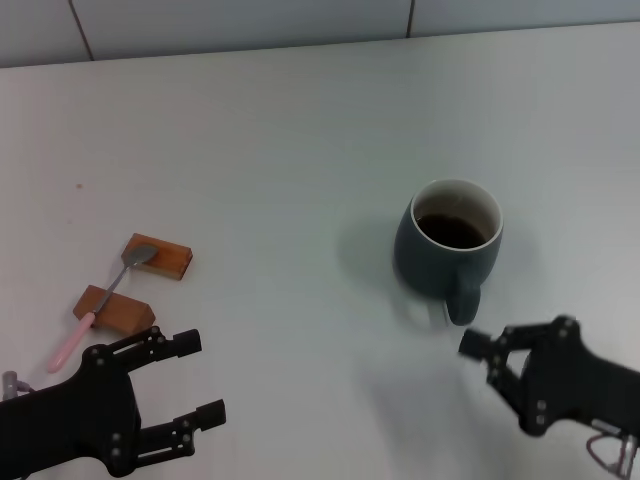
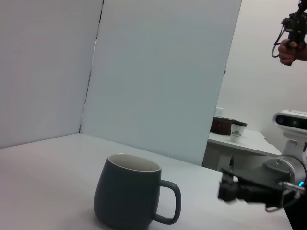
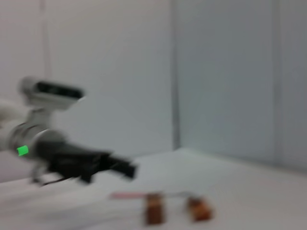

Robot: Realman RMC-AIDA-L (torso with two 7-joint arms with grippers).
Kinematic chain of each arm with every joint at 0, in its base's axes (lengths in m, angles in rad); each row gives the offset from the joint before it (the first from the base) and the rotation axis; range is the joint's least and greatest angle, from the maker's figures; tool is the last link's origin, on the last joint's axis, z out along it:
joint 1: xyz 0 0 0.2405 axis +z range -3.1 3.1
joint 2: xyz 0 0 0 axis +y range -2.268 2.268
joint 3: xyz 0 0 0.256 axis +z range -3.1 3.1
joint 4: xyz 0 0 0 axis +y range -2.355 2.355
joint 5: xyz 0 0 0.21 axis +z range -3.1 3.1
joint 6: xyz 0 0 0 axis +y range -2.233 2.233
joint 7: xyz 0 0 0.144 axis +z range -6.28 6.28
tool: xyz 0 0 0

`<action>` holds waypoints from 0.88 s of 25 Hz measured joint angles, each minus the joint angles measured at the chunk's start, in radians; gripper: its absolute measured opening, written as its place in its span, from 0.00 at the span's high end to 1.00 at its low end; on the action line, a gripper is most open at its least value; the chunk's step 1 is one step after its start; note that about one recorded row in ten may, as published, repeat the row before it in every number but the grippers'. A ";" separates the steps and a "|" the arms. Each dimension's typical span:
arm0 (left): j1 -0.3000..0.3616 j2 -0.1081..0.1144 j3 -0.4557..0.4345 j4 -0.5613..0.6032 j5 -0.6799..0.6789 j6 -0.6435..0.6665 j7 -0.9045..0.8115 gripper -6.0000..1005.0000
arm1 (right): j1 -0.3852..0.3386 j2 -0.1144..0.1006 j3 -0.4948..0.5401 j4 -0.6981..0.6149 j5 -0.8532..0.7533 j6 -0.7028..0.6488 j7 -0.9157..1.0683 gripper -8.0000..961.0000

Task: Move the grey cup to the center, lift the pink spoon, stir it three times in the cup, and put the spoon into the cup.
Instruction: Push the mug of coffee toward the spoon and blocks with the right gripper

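The grey cup stands upright right of the table's middle, with a dark inside and its handle toward me. It also shows in the left wrist view. The pink spoon lies at the left across two brown wooden blocks, its silver bowl on the far block and its pink handle pointing toward me. It shows faintly in the right wrist view. My right gripper is nearly closed and empty, just in front of the cup's handle and apart from it. My left gripper is open and empty, in front of the spoon.
The far wooden block and the near wooden block carry the spoon. The white table ends at a pale wall at the back. A side table with a paper cup stands off to the right.
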 joint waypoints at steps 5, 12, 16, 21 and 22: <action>0.000 0.000 -0.001 0.000 0.000 -0.001 0.001 0.22 | -0.039 0.001 0.103 0.101 0.181 0.000 -0.217 0.91; 0.001 0.000 -0.004 0.000 0.000 -0.001 0.002 0.22 | -0.036 0.003 0.227 0.184 0.335 0.124 -0.331 0.97; 0.002 0.000 -0.007 0.000 0.000 -0.001 0.002 0.22 | -0.011 0.003 0.256 0.187 0.344 0.222 -0.332 0.97; 0.001 0.000 -0.008 0.000 0.000 -0.003 0.002 0.22 | 0.030 0.002 0.269 0.187 0.345 0.360 -0.337 0.97; 0.001 0.000 -0.008 0.000 0.000 -0.004 0.002 0.22 | 0.039 0.002 0.266 0.187 0.342 0.382 -0.344 0.97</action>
